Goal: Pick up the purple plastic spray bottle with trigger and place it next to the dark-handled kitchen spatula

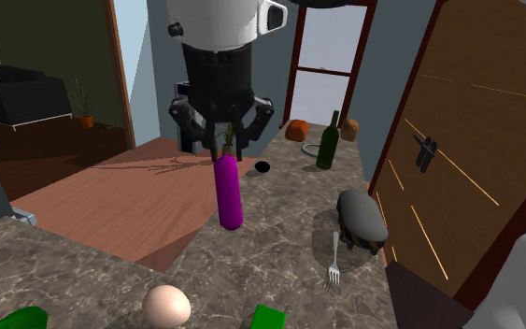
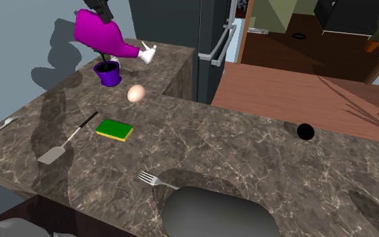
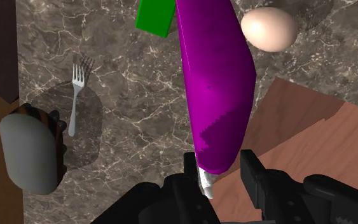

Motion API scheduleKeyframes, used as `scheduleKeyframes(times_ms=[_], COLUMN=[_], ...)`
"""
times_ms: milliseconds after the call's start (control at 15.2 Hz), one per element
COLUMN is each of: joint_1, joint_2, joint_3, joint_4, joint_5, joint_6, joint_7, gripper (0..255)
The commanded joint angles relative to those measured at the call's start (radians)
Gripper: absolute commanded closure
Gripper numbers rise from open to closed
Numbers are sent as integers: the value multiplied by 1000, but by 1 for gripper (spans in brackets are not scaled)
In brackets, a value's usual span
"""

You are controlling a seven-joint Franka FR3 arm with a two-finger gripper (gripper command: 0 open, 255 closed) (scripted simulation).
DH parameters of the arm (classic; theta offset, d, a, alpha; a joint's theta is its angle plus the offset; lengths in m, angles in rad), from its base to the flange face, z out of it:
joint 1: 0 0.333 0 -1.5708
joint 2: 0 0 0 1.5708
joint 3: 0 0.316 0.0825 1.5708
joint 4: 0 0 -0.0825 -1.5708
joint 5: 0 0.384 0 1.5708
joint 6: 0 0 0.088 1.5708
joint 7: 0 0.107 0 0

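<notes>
My gripper is shut on the wide body of the purple spray bottle, which hangs below it, off the marble counter. In the wrist view the black fingers clasp the bottle by its body. From the second exterior view, the bottle is tilted in the air under the gripper, white trigger pointing sideways. The spatula, dark handle and grey blade, lies flat on the counter to that view's left, well below the bottle.
On the counter lie an egg, a green sponge, a fork, a grey lump, a black ball and a purple pot. A green glass bottle stands at the far end.
</notes>
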Motion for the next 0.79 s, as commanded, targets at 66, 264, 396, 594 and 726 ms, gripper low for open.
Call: scheduleKeyframes(times_ms=[66,264,396,594,726], joint_1=[54,125,186,296,384], joint_2=[69,154,219,324,399], joint_3=[49,89,107,121,119], joint_4=[56,142,210,331,429], joint_5=[-42,-96,-138,-208,-257], joint_6=[-38,-97,-140,-213,-267], joint_7=[98,189,246,325,367], gripper=[255,255,255,255,255])
